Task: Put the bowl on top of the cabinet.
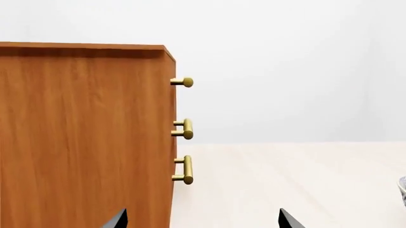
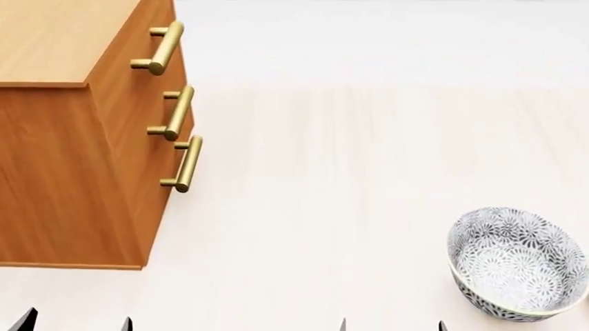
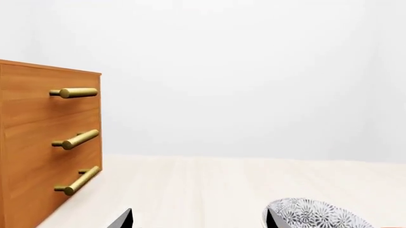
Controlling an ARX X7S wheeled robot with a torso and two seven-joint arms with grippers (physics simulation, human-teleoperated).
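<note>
Down at the near edge of the head view, only the dark fingertips of both grippers show: the left gripper (image 2: 78, 323) with its tips spread apart, and the right gripper (image 2: 391, 324) likewise wide, neither one holding anything. The bowl (image 2: 517, 263) sits upright on the pale table (image 2: 350, 172), just ahead of the right gripper and off to its right (near it, not touching). Its grey floral pattern covers both the inside and the outer wall. In the right wrist view the bowl's rim (image 3: 317, 213) shows close beside one fingertip. The cabinet (image 2: 65, 152) stands ahead of the left gripper, well apart from the bowl, with its three brass handles (image 2: 175, 114) on the face turned toward the bowl's side. Its flat top is bare wood. The left wrist view looks at the cabinet's side panel (image 1: 82, 137), handles in profile.
</note>
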